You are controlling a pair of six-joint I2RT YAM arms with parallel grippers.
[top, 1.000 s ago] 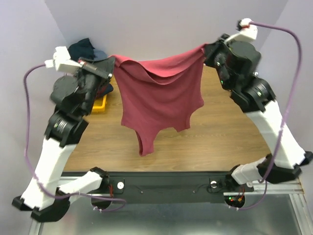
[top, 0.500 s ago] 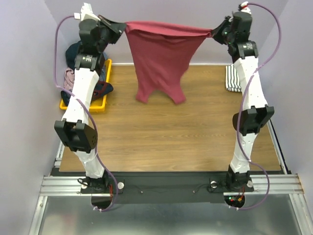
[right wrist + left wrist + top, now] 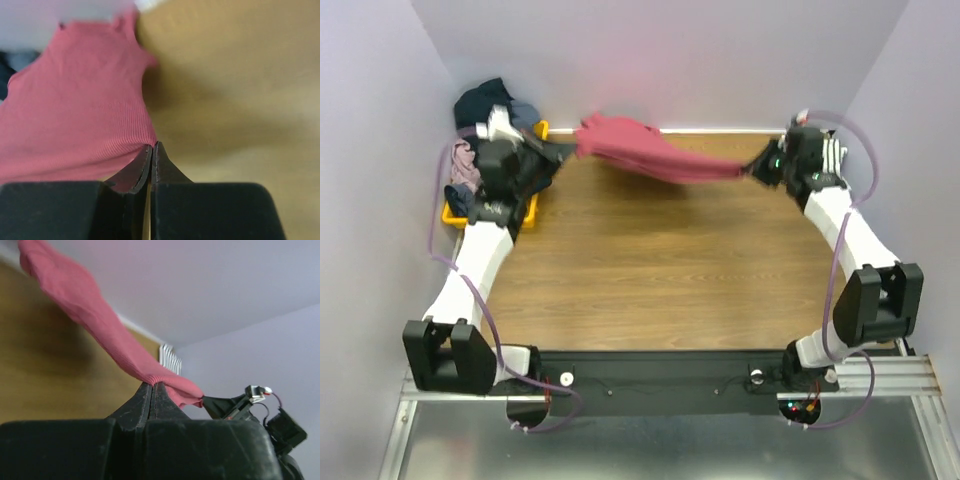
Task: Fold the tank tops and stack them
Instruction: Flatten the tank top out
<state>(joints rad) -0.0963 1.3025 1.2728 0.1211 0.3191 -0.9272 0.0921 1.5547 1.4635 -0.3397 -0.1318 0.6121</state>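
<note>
1. Laying it out looks like the job here: both corners should come down level and taut, so the cloth lands flat on the table (image 3: 650,290).
2. The left gripper (image 3: 563,152) pinches one end of an edge of the red tank top (image 3: 650,158), and the right gripper (image 3: 757,168) pinches the other end.
3. The top spans between them over the table's far side. It is dark red and ribbed, and bunched towards the left.

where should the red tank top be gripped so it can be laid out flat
At the two ends of one edge, a gripper from each side, as now: the left gripper and right gripper are each shut on an end of the red tank top, which stretches between them over the table. Limp cloth grabbed mid-body would probably bunch up.
</note>
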